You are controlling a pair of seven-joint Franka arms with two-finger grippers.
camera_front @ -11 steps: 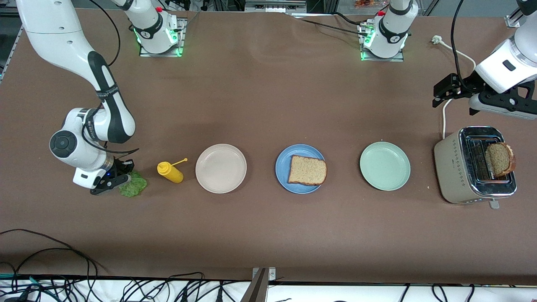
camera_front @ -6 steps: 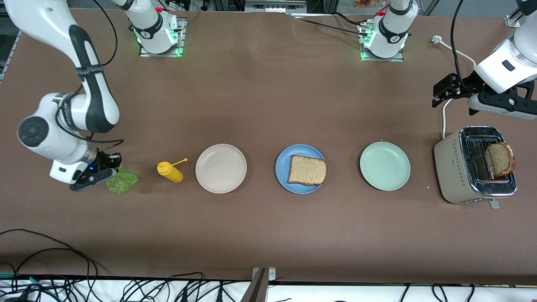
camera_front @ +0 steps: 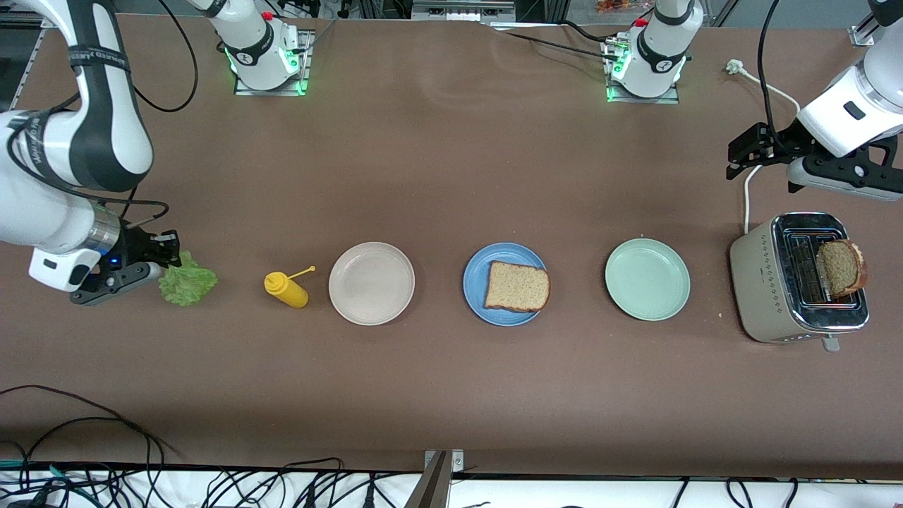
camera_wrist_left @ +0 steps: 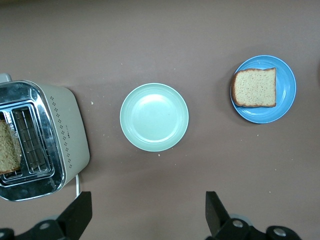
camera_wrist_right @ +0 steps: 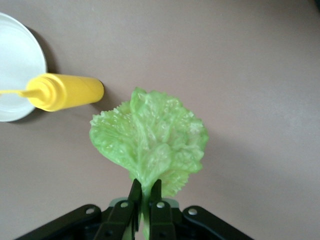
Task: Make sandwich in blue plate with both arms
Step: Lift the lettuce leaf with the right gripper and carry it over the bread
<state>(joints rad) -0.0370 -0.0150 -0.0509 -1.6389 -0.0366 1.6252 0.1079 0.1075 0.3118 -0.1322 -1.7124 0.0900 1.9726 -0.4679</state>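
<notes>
Brown table (camera_front: 451, 395) carries three plates, yellow bottle (camera_front: 286, 289), toaster (camera_front: 797, 279)

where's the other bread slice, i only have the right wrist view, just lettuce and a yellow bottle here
Observer: One bread slice lies on the blue plate.
Operator: and the second one
Observer: It stands in the toaster slot, second slice sticking up, at the left arm's end of the table.
Operator: left claw near it
Observer: The left claw hangs open over the table beside the toaster, holding nothing.
</notes>
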